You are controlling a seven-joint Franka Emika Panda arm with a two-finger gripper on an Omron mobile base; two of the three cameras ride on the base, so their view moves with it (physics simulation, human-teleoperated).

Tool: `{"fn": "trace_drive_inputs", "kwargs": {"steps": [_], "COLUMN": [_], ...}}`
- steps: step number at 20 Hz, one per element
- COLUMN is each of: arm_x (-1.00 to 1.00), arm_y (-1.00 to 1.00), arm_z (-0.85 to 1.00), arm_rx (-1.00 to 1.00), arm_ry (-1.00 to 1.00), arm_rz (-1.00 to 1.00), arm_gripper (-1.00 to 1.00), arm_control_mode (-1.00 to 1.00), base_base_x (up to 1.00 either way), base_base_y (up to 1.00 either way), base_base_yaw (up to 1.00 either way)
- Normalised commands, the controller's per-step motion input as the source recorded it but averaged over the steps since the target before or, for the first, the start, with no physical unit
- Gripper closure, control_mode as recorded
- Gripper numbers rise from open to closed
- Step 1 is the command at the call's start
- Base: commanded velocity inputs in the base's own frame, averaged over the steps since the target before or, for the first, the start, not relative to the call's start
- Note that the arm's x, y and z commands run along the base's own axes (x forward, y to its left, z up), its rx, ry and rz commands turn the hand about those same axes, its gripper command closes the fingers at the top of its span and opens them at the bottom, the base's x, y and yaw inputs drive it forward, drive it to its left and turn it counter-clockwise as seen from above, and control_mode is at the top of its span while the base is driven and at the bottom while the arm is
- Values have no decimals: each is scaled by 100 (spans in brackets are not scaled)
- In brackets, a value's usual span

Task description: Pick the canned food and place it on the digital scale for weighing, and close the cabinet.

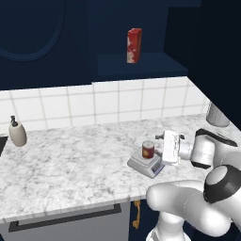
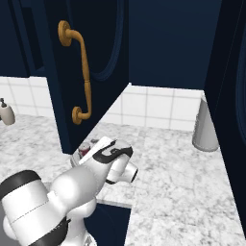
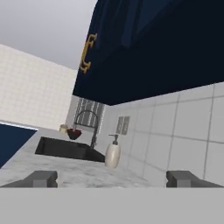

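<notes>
Standing: we see the small dark-red cylindrical can (image 1: 148, 149) upright on the flat light-grey digital scale (image 1: 146, 164).
Claw (image 3: 112, 178): fingers wide apart, empty, just beside the can.

A white soap dispenser (image 3: 112, 153) stands on the marble desk (image 3: 87, 173) against the tiled wall, just beside the black sink (image 3: 65, 148). The navy cabinet (image 3: 148, 52) hangs above it. The pincer (image 3: 112, 178) gapes wide, nothing between its fingertips (image 3: 41, 178).

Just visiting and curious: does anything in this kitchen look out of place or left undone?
The cabinet door hangs wide open over the counter. Otherwise it looks tidy: the canned food stands upright on the digital scale.
</notes>
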Motion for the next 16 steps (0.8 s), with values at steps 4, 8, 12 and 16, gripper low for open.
{"fn": "trace_drive_inputs", "kwargs": {"steps": [4, 8, 12, 16], "arm_x": [-38, -56, -55, -88], "arm_y": [-32, -33, -56, -86], "arm_z": [5, 14, 20, 29], "arm_rx": [8, 4, 5, 2], "arm_ry": [-18, -23, -16, 0], "arm_rz": [0, 0, -1, -15], "arm_gripper": [-100, -100, -100, -100], "arm_control_mode": [-100, -100, -100, -100], "base_base_x": [0, 0, 0, 0], "base_base_y": [0, 0, 0, 0], "base_base_yaw": [0, 0, 0, 0]}}
